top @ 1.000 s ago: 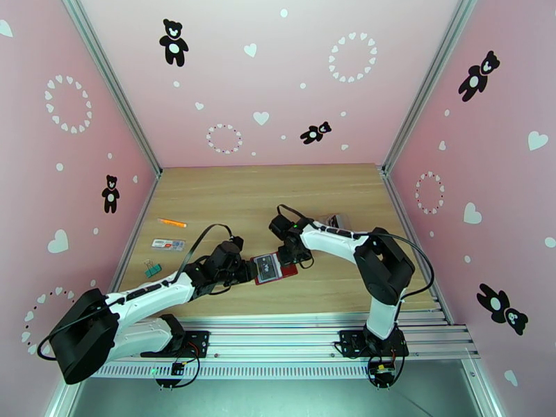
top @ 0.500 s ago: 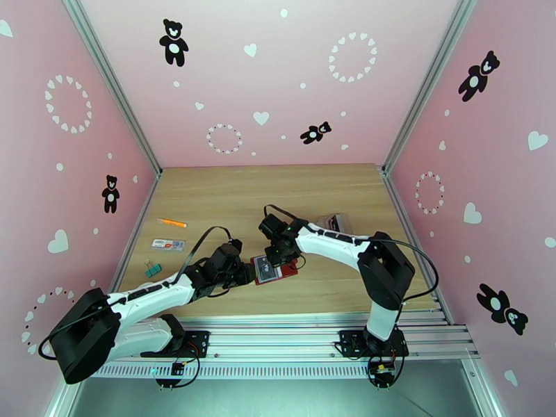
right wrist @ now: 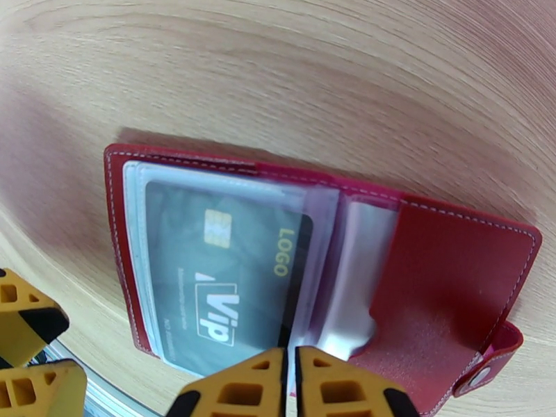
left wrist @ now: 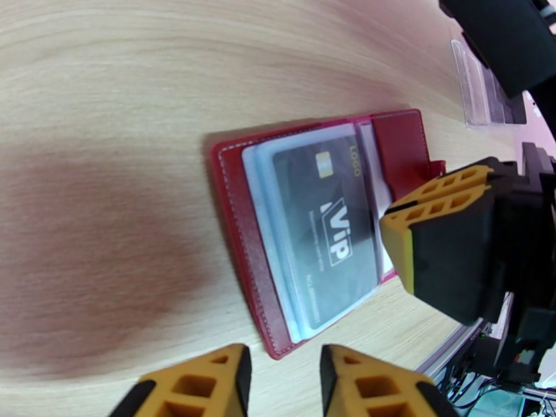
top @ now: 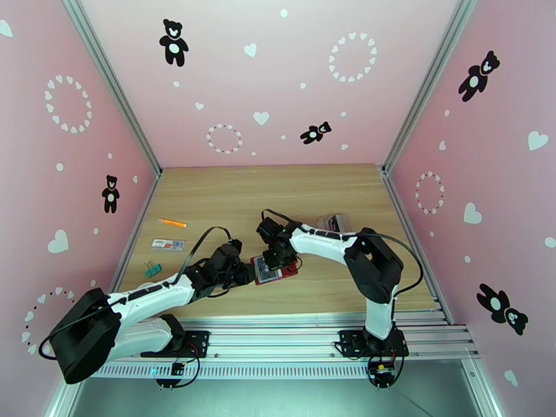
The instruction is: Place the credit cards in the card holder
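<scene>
The dark-red card holder (top: 286, 271) lies open on the wood near the table's front middle. In the left wrist view its red cover (left wrist: 240, 238) faces up with grey clear sleeves, and a dark credit card (left wrist: 323, 231) marked VIP sits in the top sleeve. The same credit card (right wrist: 229, 279) and the card holder's snap-tab flap (right wrist: 452, 286) appear in the right wrist view. My right gripper (right wrist: 290, 373) is shut, its tips just over the card's lower edge by the fold; whether it pinches a sleeve is unclear. My left gripper (left wrist: 281, 380) hovers slightly open at the holder's left edge, nothing between its fingers.
A clear plastic case (top: 332, 222) stands behind the right arm. Along the left side lie an orange pen (top: 172, 222), a white-and-red strip (top: 168, 244) and a green binder clip (top: 152, 270). Pink walls enclose the table.
My right gripper has swung left over the open card holder and closed its fingers. The left arm and the holder have stayed put.
</scene>
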Tool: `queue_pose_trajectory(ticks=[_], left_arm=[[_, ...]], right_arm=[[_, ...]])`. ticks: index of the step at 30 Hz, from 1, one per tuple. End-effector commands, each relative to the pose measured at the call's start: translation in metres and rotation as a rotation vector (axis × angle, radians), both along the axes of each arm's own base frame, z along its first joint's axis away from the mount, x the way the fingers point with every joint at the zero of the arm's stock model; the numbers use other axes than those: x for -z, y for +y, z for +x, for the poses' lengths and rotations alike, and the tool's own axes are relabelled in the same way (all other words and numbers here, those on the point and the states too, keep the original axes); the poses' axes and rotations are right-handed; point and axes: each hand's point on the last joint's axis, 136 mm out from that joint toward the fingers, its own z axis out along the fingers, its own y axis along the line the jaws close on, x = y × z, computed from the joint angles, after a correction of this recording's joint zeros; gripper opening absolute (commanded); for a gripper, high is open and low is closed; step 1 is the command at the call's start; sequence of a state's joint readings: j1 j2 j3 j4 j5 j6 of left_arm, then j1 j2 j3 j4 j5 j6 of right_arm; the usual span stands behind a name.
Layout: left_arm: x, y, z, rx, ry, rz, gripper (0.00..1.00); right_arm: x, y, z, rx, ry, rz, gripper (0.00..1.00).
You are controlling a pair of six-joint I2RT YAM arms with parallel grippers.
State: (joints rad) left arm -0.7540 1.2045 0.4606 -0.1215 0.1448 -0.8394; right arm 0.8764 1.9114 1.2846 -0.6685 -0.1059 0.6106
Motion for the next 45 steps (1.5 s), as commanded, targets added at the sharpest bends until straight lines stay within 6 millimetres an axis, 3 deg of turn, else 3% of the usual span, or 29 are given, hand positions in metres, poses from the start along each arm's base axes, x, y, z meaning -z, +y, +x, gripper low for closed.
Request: queue_pose_trajectory(ticks=[1, 14, 35, 45], left_arm=[[0.004, 0.005, 0.003, -0.015, -0.01, 0.016, 0.33], [0.001, 0.002, 0.003, -0.011, -0.011, -0.002, 0.33], [-0.008, -0.036, 0.019, 0.042, -0.006, -0.116, 0.34], [0.002, -0.041, 0.021, 0.05, 0.018, -0.11, 0.33]], right_arm=[[0.004, 0.005, 0.004, 0.005, 0.007, 0.004, 0.11], [0.02, -0.006, 0.002, 0.022, 0.023, -0.02, 0.11], [0.032, -0.016, 0.001, 0.037, 0.044, -0.023, 0.09], [0.03, -0.018, 0.0, 0.036, 0.046, -0.023, 0.08]])
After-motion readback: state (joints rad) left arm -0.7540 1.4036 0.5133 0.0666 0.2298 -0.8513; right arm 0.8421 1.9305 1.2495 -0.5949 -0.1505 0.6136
